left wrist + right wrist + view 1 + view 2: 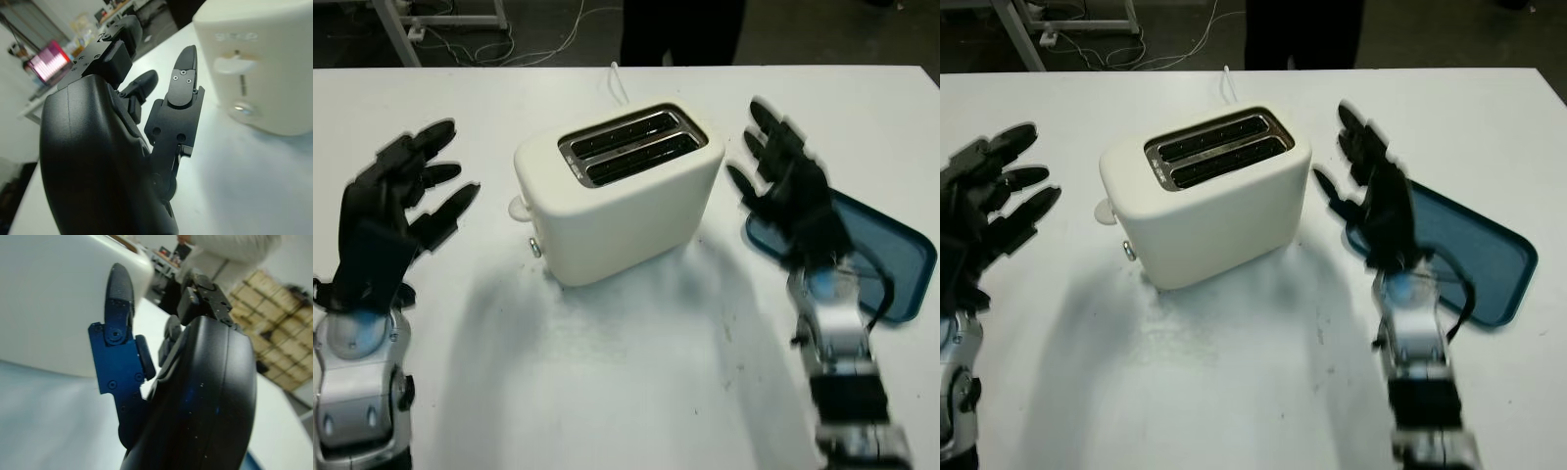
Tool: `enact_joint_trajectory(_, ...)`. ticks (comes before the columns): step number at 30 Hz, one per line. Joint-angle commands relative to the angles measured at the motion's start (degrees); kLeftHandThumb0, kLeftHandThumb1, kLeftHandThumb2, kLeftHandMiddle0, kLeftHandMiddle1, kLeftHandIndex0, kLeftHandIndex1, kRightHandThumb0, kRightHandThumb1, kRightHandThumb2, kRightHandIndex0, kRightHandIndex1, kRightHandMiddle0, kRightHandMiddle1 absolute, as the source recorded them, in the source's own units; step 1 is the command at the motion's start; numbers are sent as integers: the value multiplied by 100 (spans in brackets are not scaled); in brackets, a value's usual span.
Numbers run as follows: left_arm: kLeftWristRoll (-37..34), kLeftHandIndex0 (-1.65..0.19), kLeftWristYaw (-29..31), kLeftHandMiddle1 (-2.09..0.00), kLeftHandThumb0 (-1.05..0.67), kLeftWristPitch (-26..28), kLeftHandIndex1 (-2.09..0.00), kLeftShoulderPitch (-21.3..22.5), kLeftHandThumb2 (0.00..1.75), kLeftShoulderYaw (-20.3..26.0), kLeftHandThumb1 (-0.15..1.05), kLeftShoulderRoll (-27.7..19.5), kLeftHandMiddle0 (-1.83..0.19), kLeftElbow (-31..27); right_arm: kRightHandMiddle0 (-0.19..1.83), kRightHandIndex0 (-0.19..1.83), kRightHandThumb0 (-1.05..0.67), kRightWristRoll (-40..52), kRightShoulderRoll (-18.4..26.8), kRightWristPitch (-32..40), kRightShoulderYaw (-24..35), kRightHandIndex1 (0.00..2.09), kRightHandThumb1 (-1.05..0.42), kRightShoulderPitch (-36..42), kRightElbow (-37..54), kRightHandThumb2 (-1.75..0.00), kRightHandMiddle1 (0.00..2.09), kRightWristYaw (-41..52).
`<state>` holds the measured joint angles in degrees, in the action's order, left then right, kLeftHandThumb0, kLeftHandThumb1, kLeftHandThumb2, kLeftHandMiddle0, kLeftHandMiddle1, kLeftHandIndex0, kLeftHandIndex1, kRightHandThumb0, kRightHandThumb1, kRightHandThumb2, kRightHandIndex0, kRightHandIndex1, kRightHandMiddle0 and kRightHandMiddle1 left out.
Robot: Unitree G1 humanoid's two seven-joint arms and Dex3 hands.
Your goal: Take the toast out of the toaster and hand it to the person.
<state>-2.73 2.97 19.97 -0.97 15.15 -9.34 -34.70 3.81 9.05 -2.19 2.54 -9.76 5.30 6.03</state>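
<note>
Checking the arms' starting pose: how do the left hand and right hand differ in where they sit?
The left hand is over bare table, well clear of the toaster; the right hand is closer to the toaster, above the blue tray's edge. Both are open, holding nothing.

This looks like a robotics lab or workshop, not a home kitchen. A cream toaster (pixel 619 191) sits alone on a plain white worktop (pixel 636 392) with a blue tray (pixel 886 250) at the right of the frame. Past the far edge, at the upper left, cables (pixel 543 39) trail over a dark floor beside a white metal frame leg (pixel 396 29). A person (pixel 680 29) in dark trousers stands at the top centre. The left wrist view catches a lit monitor (pixel 46 61) on a cluttered bench; the right wrist view shows stacked cardboard boxes (pixel 271 308).
</note>
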Motion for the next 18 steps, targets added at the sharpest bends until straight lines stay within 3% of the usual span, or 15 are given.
enact_joint_trajectory(1,-92,-50,-92,-75,-27,7,-5,-231,25,-8,92,157,-23,-175,11,8,-55,293,-179,196,-6,0,-92,361,393,-43,0,62)
enact_joint_trajectory(8,175,-51,-446,-69,-27,-278,-5,-752,25,-393,92,602,-26,-214,6,4,-47,609,-619,360,-113,1,-92,1295,1074,-40,1,-33)
enact_joint_trajectory(14,320,-49,-639,-66,-26,-1109,-3,-1042,28,-525,92,866,-26,185,11,8,-47,515,-762,400,-198,3,-92,1343,1013,-36,3,-144)
enact_joint_trajectory(18,297,-48,-694,-64,-21,-1242,-2,-1074,29,-583,92,978,-27,276,10,8,-48,502,-792,437,-228,3,-92,1334,1031,-34,2,-170)
